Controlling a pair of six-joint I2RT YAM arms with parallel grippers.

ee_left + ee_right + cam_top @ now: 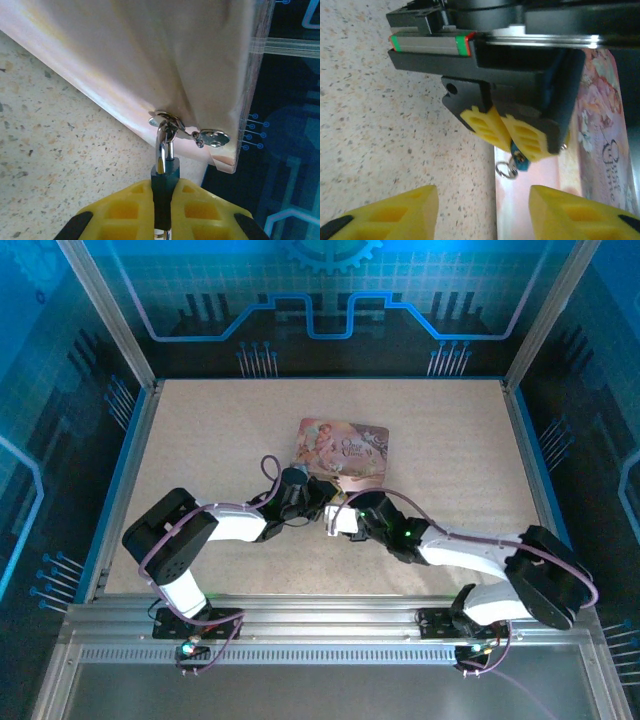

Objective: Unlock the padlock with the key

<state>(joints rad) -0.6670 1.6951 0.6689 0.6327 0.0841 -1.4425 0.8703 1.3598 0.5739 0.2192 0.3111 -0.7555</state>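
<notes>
above speckled table [60,150], left claw [506,132] pinches padlock [165,176].

L gripper [163,200]: yellow ribbed fingers [120,210] clamped on small teal-bodied padlock [165,172]. Thin metal shackle [161,142] thru hasp [167,120] of pale pink tin box [165,55]. Speckled beige tabletop [50,160] at left.
</notes>
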